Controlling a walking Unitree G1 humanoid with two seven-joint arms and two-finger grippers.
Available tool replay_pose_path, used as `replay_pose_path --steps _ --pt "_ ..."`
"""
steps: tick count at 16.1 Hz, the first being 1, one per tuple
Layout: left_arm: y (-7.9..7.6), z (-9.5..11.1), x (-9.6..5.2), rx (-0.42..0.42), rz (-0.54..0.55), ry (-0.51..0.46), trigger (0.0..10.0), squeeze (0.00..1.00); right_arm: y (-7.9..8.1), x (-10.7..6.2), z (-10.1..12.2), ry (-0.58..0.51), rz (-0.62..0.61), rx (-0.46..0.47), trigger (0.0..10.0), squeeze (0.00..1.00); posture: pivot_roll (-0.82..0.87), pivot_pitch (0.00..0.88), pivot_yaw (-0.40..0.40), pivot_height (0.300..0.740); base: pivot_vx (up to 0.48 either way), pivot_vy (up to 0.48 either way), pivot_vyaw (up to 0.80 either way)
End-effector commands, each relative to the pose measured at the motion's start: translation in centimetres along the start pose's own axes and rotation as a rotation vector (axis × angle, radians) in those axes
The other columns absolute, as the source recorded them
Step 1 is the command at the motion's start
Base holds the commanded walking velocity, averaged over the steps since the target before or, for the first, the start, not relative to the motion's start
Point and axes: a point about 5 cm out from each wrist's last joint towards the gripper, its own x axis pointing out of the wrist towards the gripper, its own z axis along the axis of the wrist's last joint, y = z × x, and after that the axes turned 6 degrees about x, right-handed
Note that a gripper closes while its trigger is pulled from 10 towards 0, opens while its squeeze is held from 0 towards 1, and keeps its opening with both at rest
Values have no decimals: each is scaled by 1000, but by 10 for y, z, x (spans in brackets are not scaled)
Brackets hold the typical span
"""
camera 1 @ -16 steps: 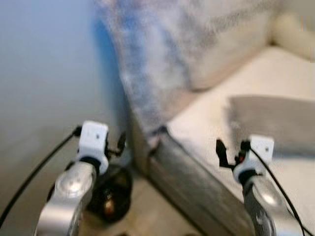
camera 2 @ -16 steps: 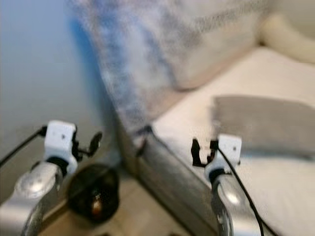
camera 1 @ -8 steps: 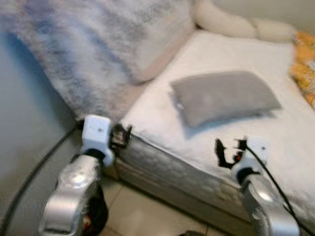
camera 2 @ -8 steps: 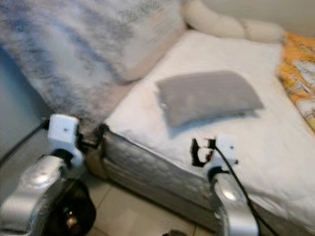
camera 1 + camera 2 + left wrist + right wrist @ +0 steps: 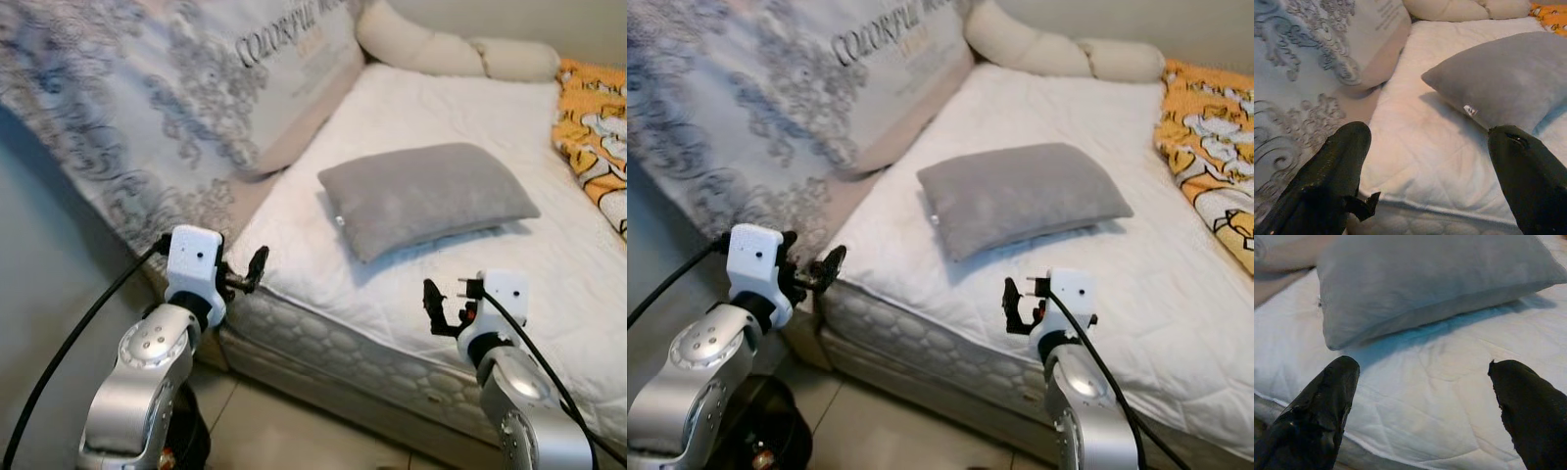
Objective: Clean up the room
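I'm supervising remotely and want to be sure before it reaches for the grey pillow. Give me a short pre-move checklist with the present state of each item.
1. Left gripper open with nothing between its fingers: ok.
2. Right gripper open with nothing between its fingers: ok.
3. Grey pillow in plain sight, lying flat on the white mattress with nothing on top of it: ok.
4. Both grippers short of the pillow, near the mattress's front edge, not touching it: ok.
5. Patterned duvet lies apart from the pillow, to its left: ok.
6. Orange blanket lies apart from the pillow, to its right: ok.
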Motion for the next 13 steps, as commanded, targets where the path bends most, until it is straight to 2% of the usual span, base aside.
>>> replay_pose_path --steps 1,3,6,11,13 --pt "4 -1 0 5 6 -1 10000 0 5 2 0 4 26 -5 10000 0 -11 0 12 740 364 0 -625" --pt "4 -1 0 4 8 -2 10000 0 6 3 1 7 38 -14 10000 0 -11 0 8 740 366 0 -713" --pt "4 -1 1 2 9 -5 10000 0 9 3 1 5 62 -32 10000 0 -8 0 3 740 366 0 0" --pt "4 -2 1 5 -6 -5 10000 0 8 4 1 5 65 -32 10000 0 -9 0 3 740 365 0 -754" --pt "3 -3 0 9 -16 -2 10000 0 9 3 1 4 70 -30 10000 0 -6 0 4 740 326 0 0"
